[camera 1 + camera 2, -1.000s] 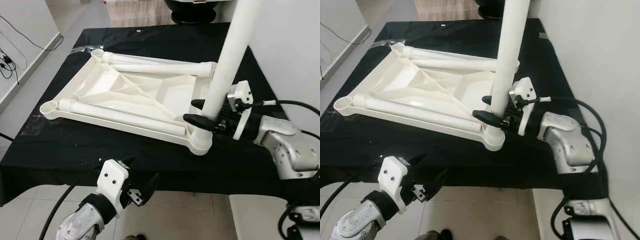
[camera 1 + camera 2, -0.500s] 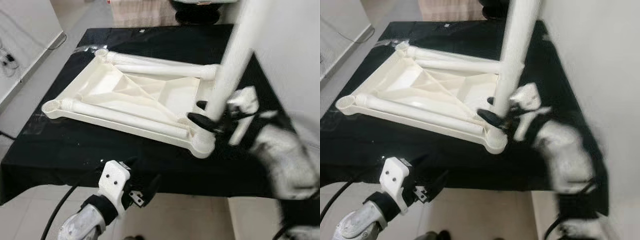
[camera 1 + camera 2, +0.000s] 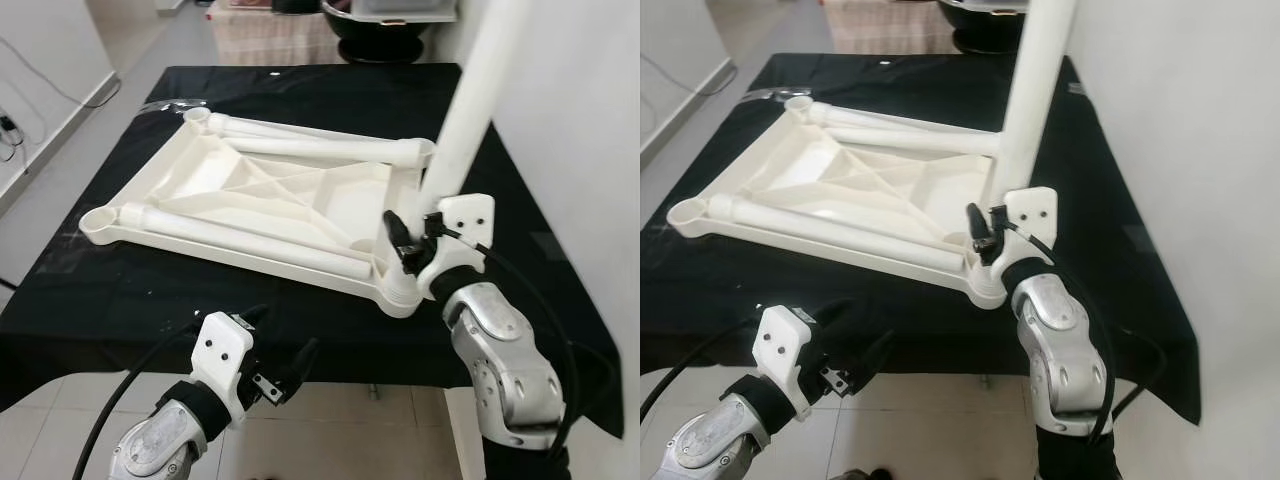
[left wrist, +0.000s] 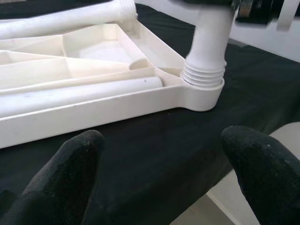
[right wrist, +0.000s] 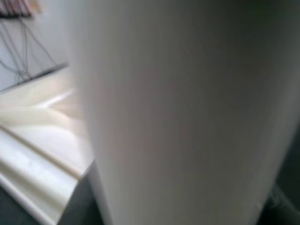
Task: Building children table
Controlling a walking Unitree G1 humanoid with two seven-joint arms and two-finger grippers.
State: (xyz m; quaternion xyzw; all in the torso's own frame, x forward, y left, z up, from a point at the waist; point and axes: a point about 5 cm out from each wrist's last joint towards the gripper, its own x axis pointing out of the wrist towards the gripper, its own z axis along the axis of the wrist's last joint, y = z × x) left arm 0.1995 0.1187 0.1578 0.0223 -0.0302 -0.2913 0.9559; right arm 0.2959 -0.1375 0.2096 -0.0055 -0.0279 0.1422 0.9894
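One upright leg [image 3: 470, 110], right fingers [image 3: 397, 232] beside

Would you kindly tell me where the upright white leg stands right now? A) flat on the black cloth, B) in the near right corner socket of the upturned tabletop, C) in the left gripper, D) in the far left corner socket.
B: the leg rises from the near right corner socket of the tabletop, with the right gripper at its base.

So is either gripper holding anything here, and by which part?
The right gripper clamps the upright white table leg low down, just above its threaded end in the tabletop's corner socket. The left gripper is open and holds nothing.
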